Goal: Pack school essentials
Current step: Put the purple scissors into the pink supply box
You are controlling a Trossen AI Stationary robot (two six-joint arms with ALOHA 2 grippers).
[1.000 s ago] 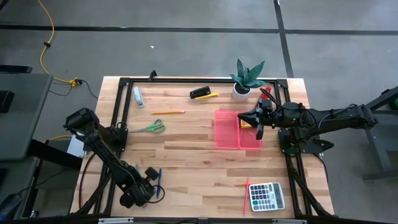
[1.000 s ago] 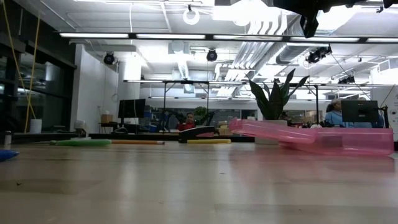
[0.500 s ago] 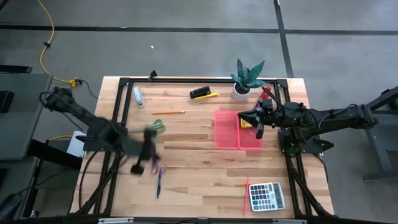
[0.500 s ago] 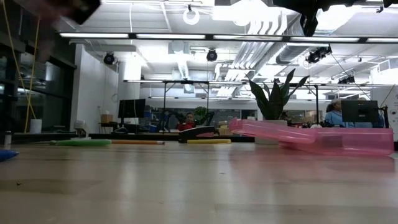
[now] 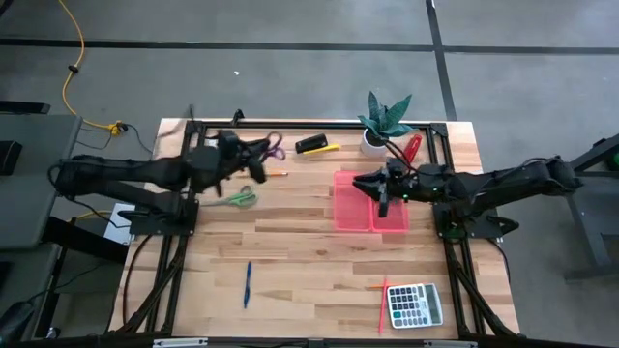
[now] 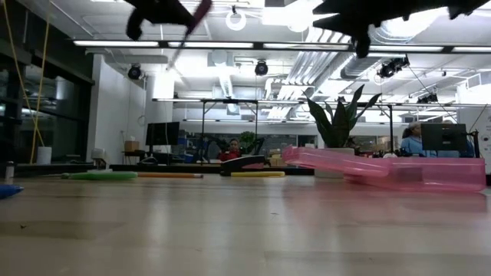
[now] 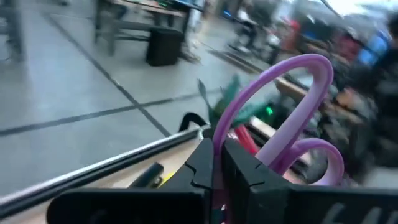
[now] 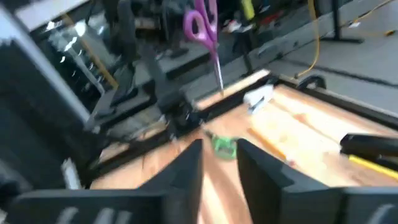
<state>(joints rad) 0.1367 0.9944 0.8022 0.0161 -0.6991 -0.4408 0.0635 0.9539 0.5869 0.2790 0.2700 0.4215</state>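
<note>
Left gripper (image 5: 250,155): raised above the table's far left part, clamped on the purple-handled scissors (image 5: 272,148).
Green-handled scissors (image 5: 235,199): laid flat on the table (image 5: 300,271), just below that gripper.
Blue pen (image 5: 247,283): laid near the front edge.
Right gripper (image 5: 379,188): held over the translucent pink tray (image 5: 352,205), fingers parted, nothing gripped.

purple-handled scissors (image 5: 270,148): held aloft, far left
green-handled scissors (image 5: 236,198): flat, left side
blue pen (image 5: 247,283): flat, near edge
</note>
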